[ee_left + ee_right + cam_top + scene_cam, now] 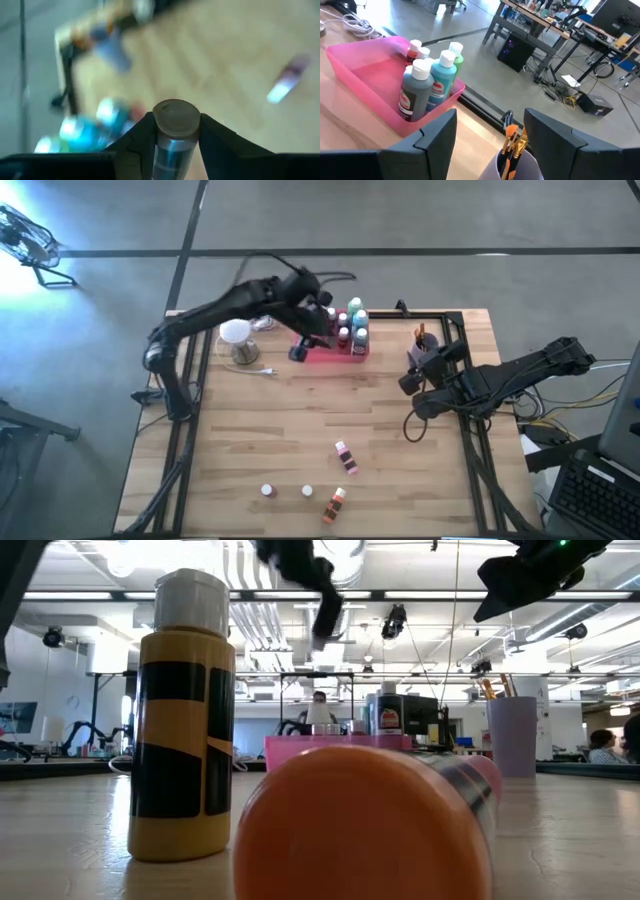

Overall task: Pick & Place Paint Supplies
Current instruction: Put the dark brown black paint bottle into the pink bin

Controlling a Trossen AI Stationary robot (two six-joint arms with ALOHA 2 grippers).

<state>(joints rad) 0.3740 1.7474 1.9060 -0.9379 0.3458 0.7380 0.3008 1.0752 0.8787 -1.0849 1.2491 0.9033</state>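
Orange bottle (pixel 365 825) lying on table (pixel 300 430) | left tool (pixel 172 145) pinching bottle (pixel 172 135) | right tool (pixel 490 135) spread

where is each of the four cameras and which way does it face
High: overhead, straight down on the table; both arms show, left claw by the pink tray.
Low: table height, level past a yellow bottle; arms overhead.
Left wrist: looks past its fingers, shut on a small bottle.
Right wrist: faces the tray past open right claw, above a brush cup.
Shared: high and right wrist both show the tray's bottles.
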